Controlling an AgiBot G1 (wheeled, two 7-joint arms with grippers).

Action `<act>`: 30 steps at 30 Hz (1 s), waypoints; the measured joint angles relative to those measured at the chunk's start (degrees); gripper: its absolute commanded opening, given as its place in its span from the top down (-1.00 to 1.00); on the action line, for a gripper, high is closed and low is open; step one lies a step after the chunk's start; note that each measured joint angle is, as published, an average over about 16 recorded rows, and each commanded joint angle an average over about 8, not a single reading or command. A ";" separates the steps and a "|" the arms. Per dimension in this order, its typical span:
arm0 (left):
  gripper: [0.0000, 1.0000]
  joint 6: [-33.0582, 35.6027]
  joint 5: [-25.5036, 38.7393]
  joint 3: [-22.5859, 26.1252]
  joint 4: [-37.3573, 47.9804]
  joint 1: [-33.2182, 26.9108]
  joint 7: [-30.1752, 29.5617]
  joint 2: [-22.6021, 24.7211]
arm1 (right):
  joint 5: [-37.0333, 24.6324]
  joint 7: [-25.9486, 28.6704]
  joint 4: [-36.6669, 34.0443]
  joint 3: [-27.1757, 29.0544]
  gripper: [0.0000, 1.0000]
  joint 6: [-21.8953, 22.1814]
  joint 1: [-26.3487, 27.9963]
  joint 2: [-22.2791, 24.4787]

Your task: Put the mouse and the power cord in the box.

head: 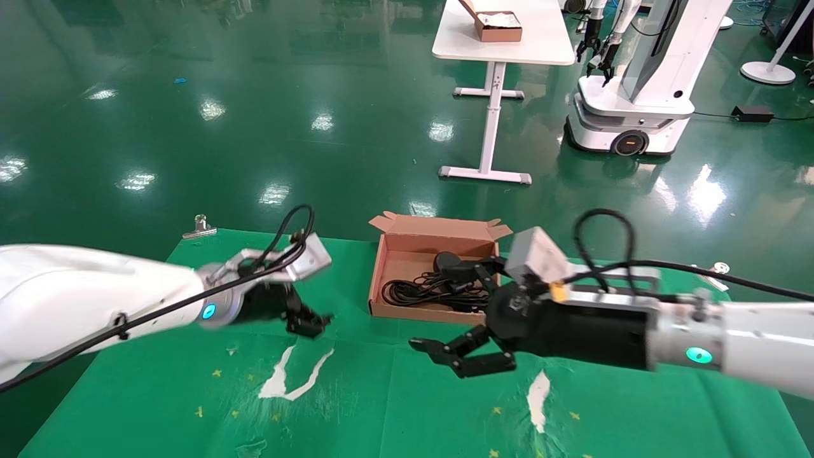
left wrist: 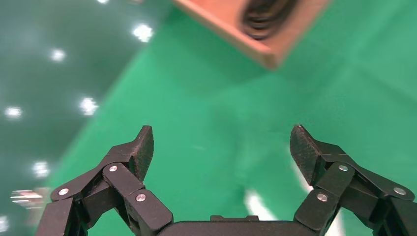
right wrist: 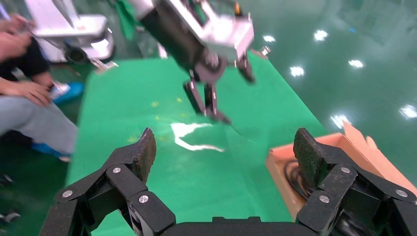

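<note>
The brown cardboard box [head: 380, 267] sits mid-table on the green cloth, flaps along its far edge. Inside lie the power cord [head: 416, 289], a coiled black cable, and the black mouse [head: 448, 261] behind it. My right gripper [head: 448, 312] is open and empty at the box's front right corner, one finger over the box [right wrist: 278, 169] and cord [right wrist: 294, 173]. My left gripper [head: 311, 321] hovers open and empty over the cloth left of the box [left wrist: 255, 46]. Both wrist views show wide jaws, left [left wrist: 221, 147] and right [right wrist: 223, 150], with nothing between them.
White worn patches [head: 292, 375] mark the cloth. A metal clip [head: 200, 226] holds its far left corner. Beyond stand a white table [head: 502, 44] with another brown box [head: 499, 27] and another robot [head: 636, 95]. A seated person [right wrist: 29, 98] is beside the table.
</note>
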 measured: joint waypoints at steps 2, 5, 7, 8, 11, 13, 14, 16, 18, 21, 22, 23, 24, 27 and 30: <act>-1.00 1.66 -2.81 -2.22 -0.62 1.35 1.82 -0.97 | 1.67 0.47 1.67 1.55 -1.00 -1.45 -1.35 1.46; -1.00 4.15 -7.01 -5.53 -1.55 3.36 4.52 -2.41 | 4.17 1.18 4.16 3.86 -1.00 -3.61 -3.35 3.64; -1.00 5.80 -9.80 -7.73 -2.17 4.70 6.33 -3.38 | 5.83 1.65 5.81 5.40 -1.00 -5.05 -4.69 5.09; -1.00 6.63 -11.21 -8.84 -2.48 5.38 7.23 -3.86 | 6.67 1.88 6.65 6.17 -1.00 -5.78 -5.36 5.83; -1.00 9.12 -15.41 -12.16 -3.41 7.39 9.94 -5.31 | 9.17 2.59 9.14 8.48 -1.00 -7.94 -7.37 8.01; -1.00 10.77 -18.20 -14.36 -4.03 8.73 11.75 -6.27 | 10.83 3.06 10.79 10.02 -1.00 -9.38 -8.71 9.46; -1.00 11.60 -19.61 -15.47 -4.34 9.41 12.65 -6.75 | 11.67 3.30 11.63 10.79 -1.00 -10.11 -9.38 10.19; -1.00 13.27 -22.42 -17.69 -4.97 10.76 14.47 -7.72 | 13.31 3.76 13.26 12.31 -1.00 -11.53 -10.70 11.62; -1.00 14.91 -25.21 -19.89 -5.58 12.09 16.27 -8.68 | 14.75 4.16 14.69 13.64 -1.00 -12.78 -11.86 12.88; -1.00 17.40 -29.40 -23.20 -6.51 14.11 18.98 -10.13 | 16.53 4.66 16.46 15.28 -1.00 -14.32 -13.28 14.43; -1.00 18.23 -30.81 -24.31 -6.82 14.78 19.89 -10.62 | 17.03 4.80 16.95 15.74 -1.00 -14.75 -13.68 14.86; -1.00 19.05 -32.19 -25.40 -7.13 15.44 20.78 -11.09 | 17.46 4.92 17.37 16.13 -1.00 -15.12 -14.02 15.24; -1.00 19.88 -33.60 -26.51 -7.44 16.12 21.68 -11.58 | 17.85 5.03 17.75 16.49 -1.00 -15.46 -14.33 15.58; -1.00 22.37 -37.82 -29.84 -8.38 18.14 24.41 -13.03 | 18.70 5.26 18.59 17.26 -1.00 -16.19 -15.01 16.32; -1.00 24.87 -42.04 -33.17 -9.31 20.17 27.13 -14.48 | 19.09 5.35 18.96 17.60 -1.00 -16.53 -15.30 16.65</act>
